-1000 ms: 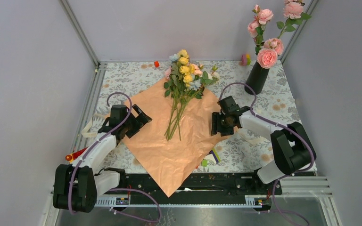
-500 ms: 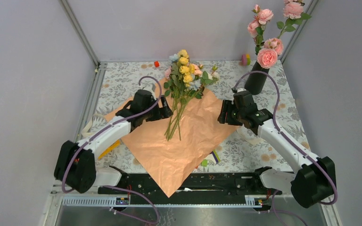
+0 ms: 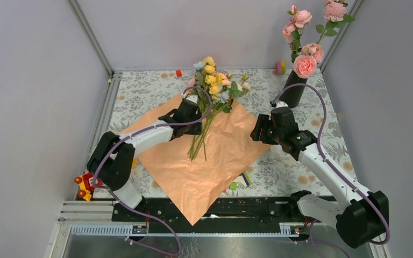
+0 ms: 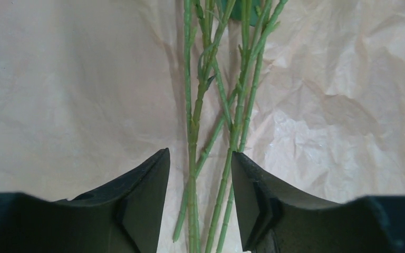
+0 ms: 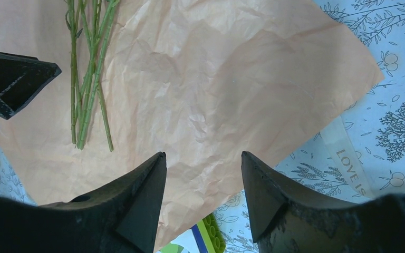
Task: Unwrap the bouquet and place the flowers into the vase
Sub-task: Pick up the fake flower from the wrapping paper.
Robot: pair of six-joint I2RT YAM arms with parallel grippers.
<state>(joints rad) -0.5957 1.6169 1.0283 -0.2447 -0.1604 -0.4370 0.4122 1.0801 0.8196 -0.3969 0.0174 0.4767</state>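
As left hand (image 4: 199,161) straddles the flowers (image 4: 192,121), jaws apart

We see tall pink roses (image 3: 305,65) far right, floral tablecloth (image 3: 140,91), orange bit (image 3: 178,72) at far edge, red-yellow toy (image 3: 84,183) near left, green brick (image 5: 211,234), printed ribbon (image 5: 350,166).

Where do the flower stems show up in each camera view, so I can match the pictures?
Top external: stems lie at centre on the paper, at the left gripper.
Left wrist: stems run top to bottom, between the left gripper's fingers.
Right wrist: stems in the upper left.
Shared landmark: the crinkled peach paper under them.
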